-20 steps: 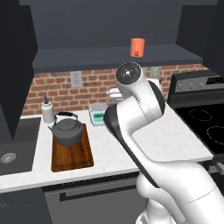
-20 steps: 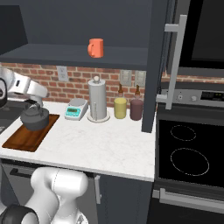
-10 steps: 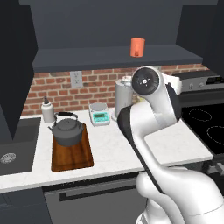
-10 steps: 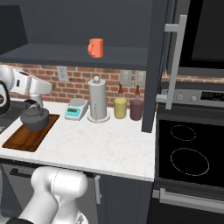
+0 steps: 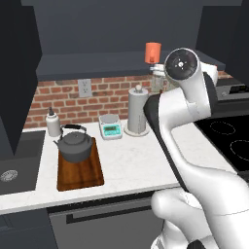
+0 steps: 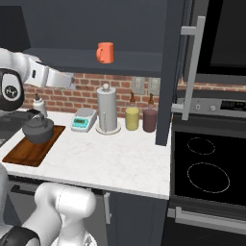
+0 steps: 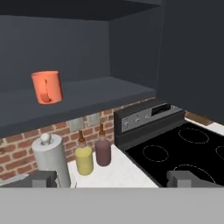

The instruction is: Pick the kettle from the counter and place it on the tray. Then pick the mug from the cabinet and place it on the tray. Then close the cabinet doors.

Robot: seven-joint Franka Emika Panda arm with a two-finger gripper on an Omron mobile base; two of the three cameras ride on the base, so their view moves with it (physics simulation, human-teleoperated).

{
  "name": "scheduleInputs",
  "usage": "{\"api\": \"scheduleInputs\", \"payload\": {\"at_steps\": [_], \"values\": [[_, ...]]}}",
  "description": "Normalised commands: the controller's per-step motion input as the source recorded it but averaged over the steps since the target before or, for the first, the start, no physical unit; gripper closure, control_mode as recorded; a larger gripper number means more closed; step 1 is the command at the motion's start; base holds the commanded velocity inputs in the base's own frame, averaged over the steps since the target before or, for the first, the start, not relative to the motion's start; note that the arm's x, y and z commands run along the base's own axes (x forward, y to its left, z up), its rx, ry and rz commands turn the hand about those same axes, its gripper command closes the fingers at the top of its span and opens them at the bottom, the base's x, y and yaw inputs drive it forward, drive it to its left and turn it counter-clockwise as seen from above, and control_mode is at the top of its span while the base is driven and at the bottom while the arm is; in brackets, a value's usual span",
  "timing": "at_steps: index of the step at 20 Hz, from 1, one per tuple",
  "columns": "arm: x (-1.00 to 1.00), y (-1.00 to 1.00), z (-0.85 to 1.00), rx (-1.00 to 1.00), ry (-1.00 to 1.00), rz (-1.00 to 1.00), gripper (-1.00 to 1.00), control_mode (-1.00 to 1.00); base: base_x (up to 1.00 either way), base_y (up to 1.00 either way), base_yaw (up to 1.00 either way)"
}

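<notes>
End effector (image 7: 111, 179) released, fingers wide, empty, raised level with the cabinet (image 7: 131, 39). Mug (image 7: 47, 87) on the shelf, up and left of it in hand view, apart. Kettle (image 5: 74, 144) sits on tray (image 5: 80, 172) on bench (image 5: 131, 160).

No readable text, labels, brands or numbers anywhere.
</notes>
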Motion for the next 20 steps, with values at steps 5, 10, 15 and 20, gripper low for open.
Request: {"api": "scheduleInputs", "payload": {"at_steps": [5, 10, 15, 20], "values": [[0.34, -0.06, 0.40, 0.01, 0.08, 0.00, -1.00, -1.00, 0.00, 0.00, 0.00], [0.32, -0.05, 0.11, 0.00, 0.01, 0.09, -1.00, -1.00, 0.00, 0.00, 0.00], [0.45, -0.02, -0.02, 0.01, 0.00, 0.13, -1.00, -1.00, 0.00, 0.00, 0.00], [0.43, 0.00, -0.22, 0.03, 0.00, 0.15, -1.00, -1.00, 0.00, 0.00, 0.00]]}}
